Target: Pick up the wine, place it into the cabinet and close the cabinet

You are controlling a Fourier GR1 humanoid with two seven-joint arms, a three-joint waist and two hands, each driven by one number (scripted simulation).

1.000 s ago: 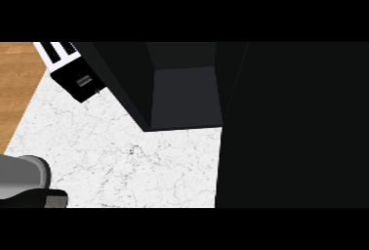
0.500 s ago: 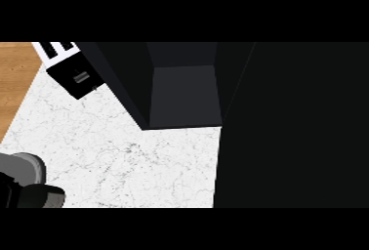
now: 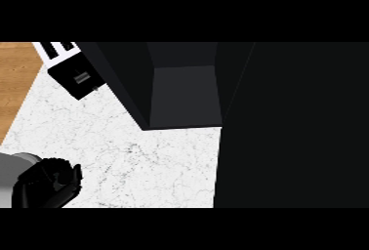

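The left robot hand (image 3: 45, 188) has risen further into view over the counter (image 3: 144, 161).

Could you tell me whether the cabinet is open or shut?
Open: the cabinet shows its dark inside, with no door across its front.

Counter and surroundings, seen from above.
Showing white marbled counter (image 3: 130, 156) with grey veining; bordering wood-plank floor (image 3: 18, 78) at upper left; carrying a small black appliance (image 3: 78, 78) near the top left corner; lying evenly lit, bright right up to the dark right side.
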